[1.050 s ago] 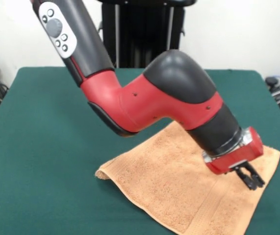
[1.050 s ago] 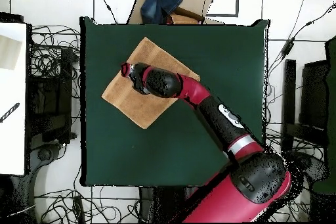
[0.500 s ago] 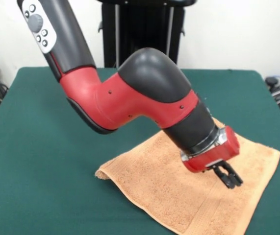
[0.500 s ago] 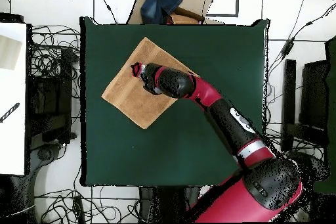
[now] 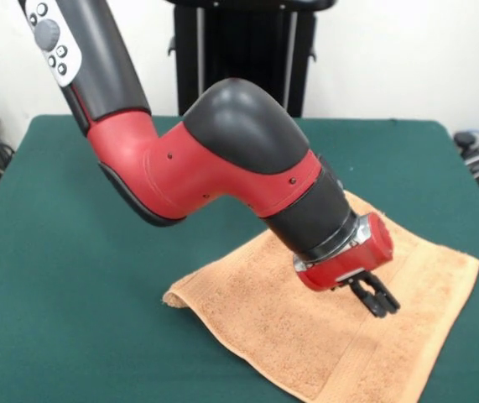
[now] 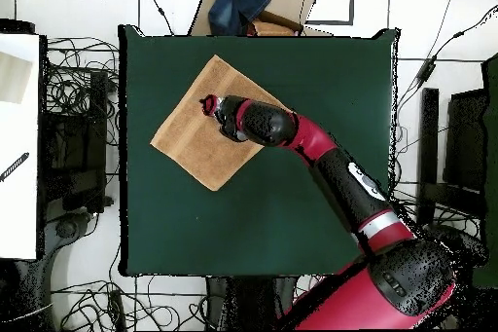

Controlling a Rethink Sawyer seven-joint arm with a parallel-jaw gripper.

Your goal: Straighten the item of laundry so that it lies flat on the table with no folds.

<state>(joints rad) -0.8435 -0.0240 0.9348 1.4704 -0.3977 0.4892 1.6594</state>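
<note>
Peach-orange towel (image 5: 306,327) spread on green desk (image 5: 63,285), left corner lifted in a small fold. Pincer (image 5: 379,300) poised over towel's middle, tips pressed together, apparently empty; contact with cloth unclear from either view.

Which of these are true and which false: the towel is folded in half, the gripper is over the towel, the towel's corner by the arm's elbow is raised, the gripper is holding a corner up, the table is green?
1. The towel is folded in half. False: it lies spread out in a single layer.
2. The gripper is over the towel. True.
3. One towel corner is humped up off the table. True.
4. The gripper is lifting a corner of the towel. False: it is over the towel's middle, holding nothing.
5. The table is green. True.
</note>
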